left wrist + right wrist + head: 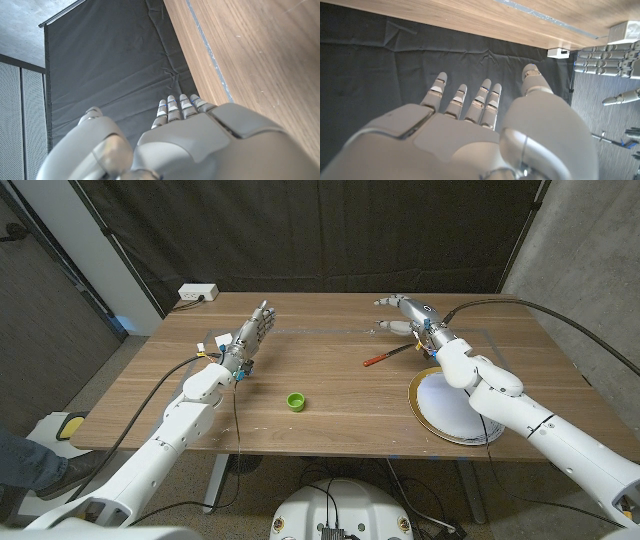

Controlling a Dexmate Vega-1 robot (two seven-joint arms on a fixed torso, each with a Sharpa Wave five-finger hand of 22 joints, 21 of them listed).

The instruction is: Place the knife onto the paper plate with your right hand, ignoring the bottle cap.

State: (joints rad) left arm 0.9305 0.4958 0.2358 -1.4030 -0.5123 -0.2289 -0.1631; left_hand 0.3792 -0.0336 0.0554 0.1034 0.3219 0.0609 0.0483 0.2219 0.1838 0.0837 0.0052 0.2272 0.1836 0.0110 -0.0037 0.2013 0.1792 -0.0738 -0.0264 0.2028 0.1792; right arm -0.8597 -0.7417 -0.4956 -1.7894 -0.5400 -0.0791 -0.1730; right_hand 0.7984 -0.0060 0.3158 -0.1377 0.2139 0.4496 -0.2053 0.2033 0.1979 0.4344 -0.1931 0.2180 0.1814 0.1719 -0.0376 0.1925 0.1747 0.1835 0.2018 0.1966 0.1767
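Note:
The knife [386,358], with an orange-red handle and a dark blade, lies on the table just left of the paper plate. The plate [442,398] is white with a gold rim, and my right forearm covers part of it. My right hand [405,313] hovers beyond the knife with fingers spread and holds nothing; its outstretched fingers [470,102] point toward the dark curtain. A green bottle cap [296,402] sits near the table's middle front. My left hand [252,333] stands at the left with straight fingers [180,107] and is empty.
A white power strip [198,293] lies at the table's far left corner. A taped line [212,55] runs along the wooden table [330,320]. A black curtain hangs behind. A person's shoe [60,470] is on the floor at the left.

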